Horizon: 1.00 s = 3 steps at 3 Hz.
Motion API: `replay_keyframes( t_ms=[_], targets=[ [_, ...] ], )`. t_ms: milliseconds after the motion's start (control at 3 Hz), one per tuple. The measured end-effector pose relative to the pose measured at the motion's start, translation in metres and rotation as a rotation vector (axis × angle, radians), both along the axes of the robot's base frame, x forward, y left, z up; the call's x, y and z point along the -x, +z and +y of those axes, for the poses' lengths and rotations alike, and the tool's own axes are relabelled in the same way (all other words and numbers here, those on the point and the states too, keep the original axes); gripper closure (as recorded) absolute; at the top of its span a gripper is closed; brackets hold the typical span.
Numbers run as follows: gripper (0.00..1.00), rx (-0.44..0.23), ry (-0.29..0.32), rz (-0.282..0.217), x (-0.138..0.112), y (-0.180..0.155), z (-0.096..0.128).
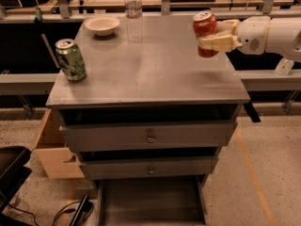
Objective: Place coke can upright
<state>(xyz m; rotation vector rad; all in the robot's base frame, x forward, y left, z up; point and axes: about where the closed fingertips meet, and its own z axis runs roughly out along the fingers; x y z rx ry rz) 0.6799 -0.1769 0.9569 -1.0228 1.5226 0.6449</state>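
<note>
Now | end effector (207, 35) grasping coke can (204, 24), near-upright, right side of table (155, 76); green can (71, 60) standing left

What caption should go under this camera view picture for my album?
Robot hand holds the coke can nearly upright at the table's right side.

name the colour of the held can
Red-orange aluminium can, silver top, in the gripper over the table's right side; camera view.

At two o'clock, the gripper (208, 35) has cream, blocky fingers (218, 43) joined to a smooth, rounded white arm (270, 32).
</note>
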Motion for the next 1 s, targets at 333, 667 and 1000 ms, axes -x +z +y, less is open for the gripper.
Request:
replay_keyframes(
  t_ms=[333, 667, 1000],
  targets=[
    [1.0, -0.036, 0.047, -0.038, -0.004, -0.012, -0.002],
    [1.0, -0.059, 0.083, -0.029, -0.01, -0.025, 0.003],
    [1.0, -0.108, 0.108, 0.007, -0.016, -0.039, 0.005]
  ],
)
